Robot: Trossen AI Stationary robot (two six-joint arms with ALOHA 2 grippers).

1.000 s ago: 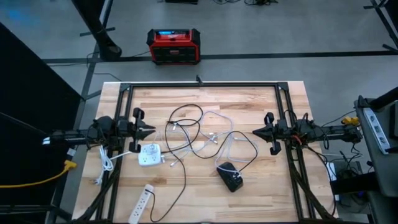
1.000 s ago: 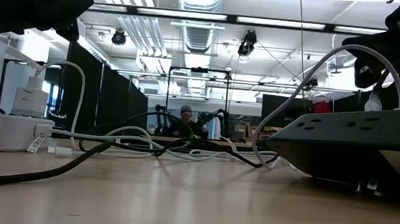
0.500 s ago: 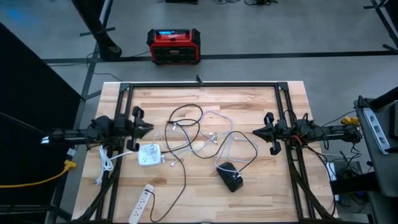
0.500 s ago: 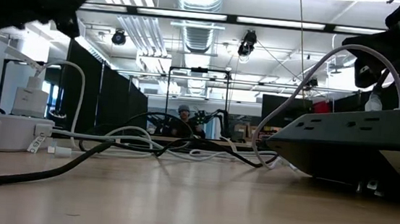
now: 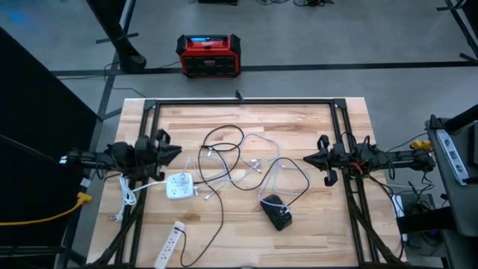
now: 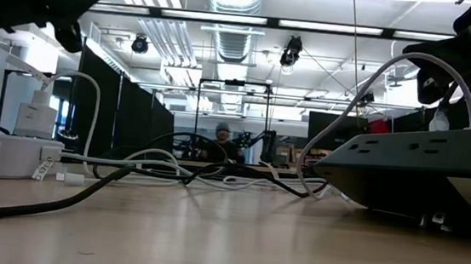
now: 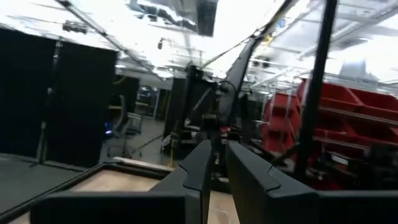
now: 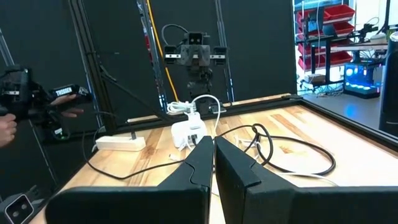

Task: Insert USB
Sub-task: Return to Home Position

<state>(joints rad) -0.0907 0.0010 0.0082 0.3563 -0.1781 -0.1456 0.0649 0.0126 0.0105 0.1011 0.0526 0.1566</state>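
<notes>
my left gripper pressed together at the table's left edge, white outlet extension just beside it, cables tangled mid-table, black outlet extension beside them, open wood, my right gripper pressed together at right edge

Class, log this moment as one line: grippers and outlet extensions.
left gripper: shut, empty, left table edge | right gripper: shut, empty, right edge | square white outlet extension, black outlet extension: on table among cables
</notes>
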